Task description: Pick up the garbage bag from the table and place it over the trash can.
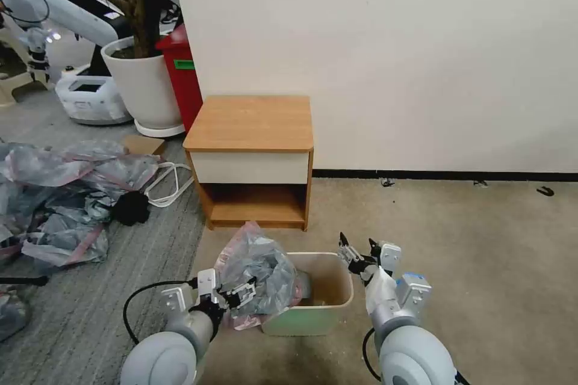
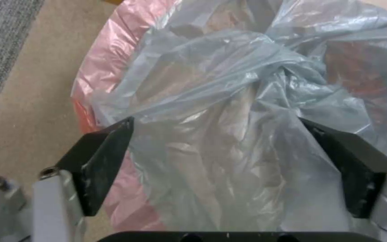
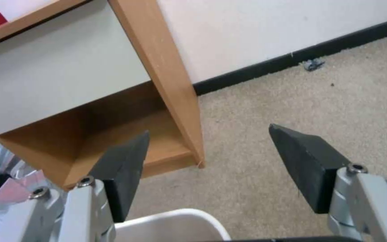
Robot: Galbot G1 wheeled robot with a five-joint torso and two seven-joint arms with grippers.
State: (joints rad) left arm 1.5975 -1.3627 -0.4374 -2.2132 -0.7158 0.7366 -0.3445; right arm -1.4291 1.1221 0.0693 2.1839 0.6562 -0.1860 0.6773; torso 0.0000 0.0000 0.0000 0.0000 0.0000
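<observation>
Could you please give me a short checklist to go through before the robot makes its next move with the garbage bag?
1. Bag off the table: ok; the top is bare.
2. The garbage bag sits at the trash can: ok; it is bunched over the left rim.
3. Bag spread over the whole rim: not ok; the bin's right side is uncovered.
4. Left gripper placement: ok; its fingers are spread wide with bag plastic between them, not clamped.
5. Right gripper free: ok; open, holding nothing, above the bin's right rim.
6. Bag mouth facing upward: cannot tell; the plastic is crumpled.
</observation>
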